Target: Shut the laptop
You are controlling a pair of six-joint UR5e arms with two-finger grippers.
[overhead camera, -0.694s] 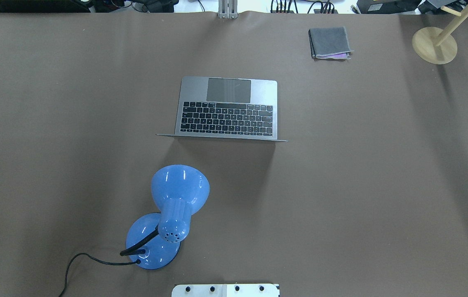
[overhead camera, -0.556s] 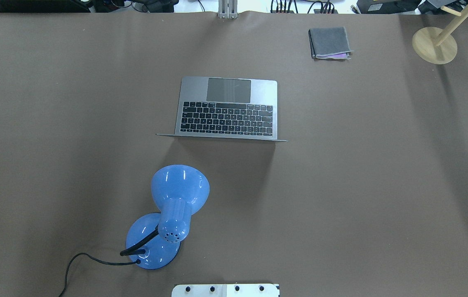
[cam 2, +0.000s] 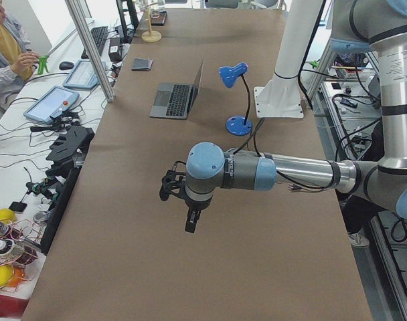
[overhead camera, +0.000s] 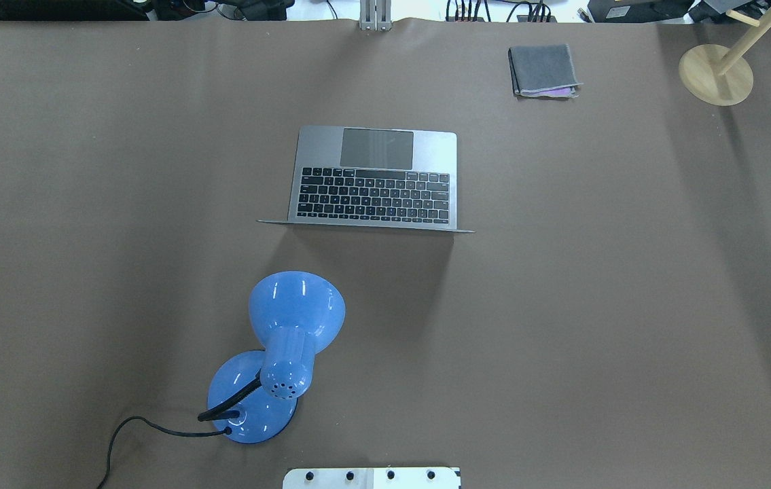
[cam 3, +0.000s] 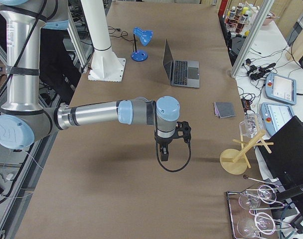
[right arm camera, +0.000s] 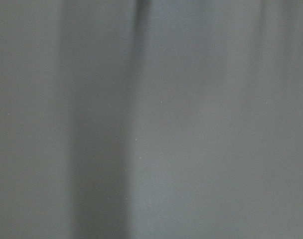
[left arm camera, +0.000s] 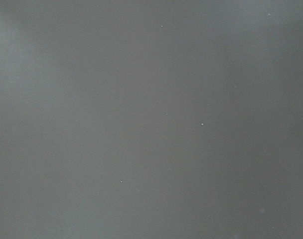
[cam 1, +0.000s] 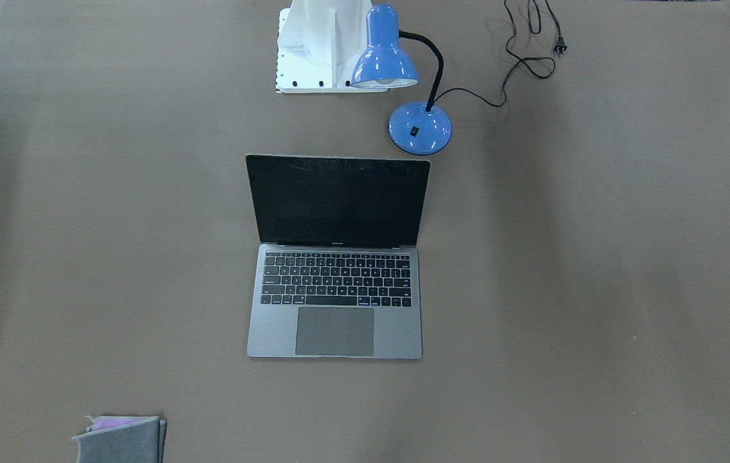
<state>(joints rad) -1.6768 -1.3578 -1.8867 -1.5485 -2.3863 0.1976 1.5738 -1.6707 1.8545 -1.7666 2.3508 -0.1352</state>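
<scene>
The laptop (overhead camera: 375, 176) stands open in the middle of the table, its lid upright and edge-on in the overhead view. The front-facing view shows its black screen (cam 1: 337, 200), black keyboard and grey trackpad. It also shows in the left view (cam 2: 177, 99) and the right view (cam 3: 181, 67). My left gripper (cam 2: 190, 224) hangs over bare table far from the laptop, seen only in the left view. My right gripper (cam 3: 164, 152) hangs over bare table at the other end, seen only in the right view. I cannot tell whether either is open or shut. Both wrist views show only brown table surface.
A blue desk lamp (overhead camera: 287, 346) with a black cord stands between the robot base (overhead camera: 371, 477) and the laptop lid. A folded grey cloth (overhead camera: 543, 70) lies at the far right. A wooden stand (overhead camera: 716, 71) is at the far right corner.
</scene>
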